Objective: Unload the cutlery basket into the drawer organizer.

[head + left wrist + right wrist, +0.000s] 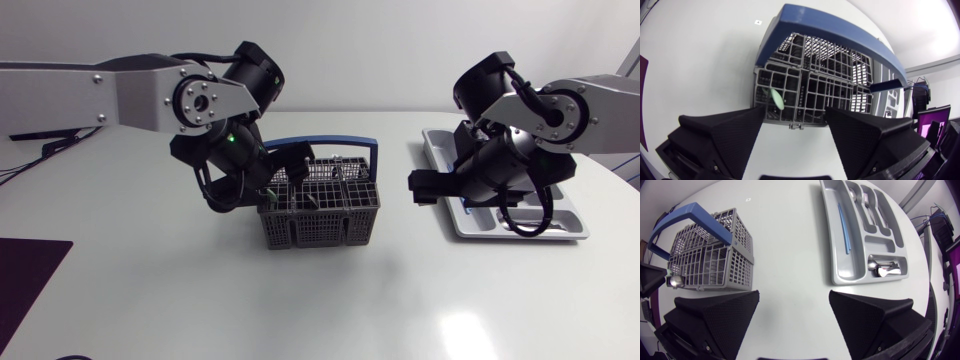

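Observation:
The grey cutlery basket (pixel 320 212) with a blue handle (pixel 330 143) stands mid-table. My left gripper (pixel 292 168) hovers over its left end, open. In the left wrist view the basket (pixel 815 75) lies just ahead of the spread fingers (pixel 720 135) with nothing between them, and a pale green piece (pixel 776 98) stands in a near compartment. The grey drawer organizer (pixel 570 225) lies at the right, and my right gripper (pixel 428 188) hangs open by its left edge. The organizer (pixel 837 255) holds spoons (pixel 885 269), forks (pixel 865 200) and a thin blue stick (pixel 844 227). A shiny spoon bowl (pixel 675 281) shows at the basket's (pixel 710 260) corner.
Bare white tabletop (pixel 400 300) stretches in front of the basket and between it and the organizer. A dark purple mat (pixel 25 280) lies at the table's front left edge.

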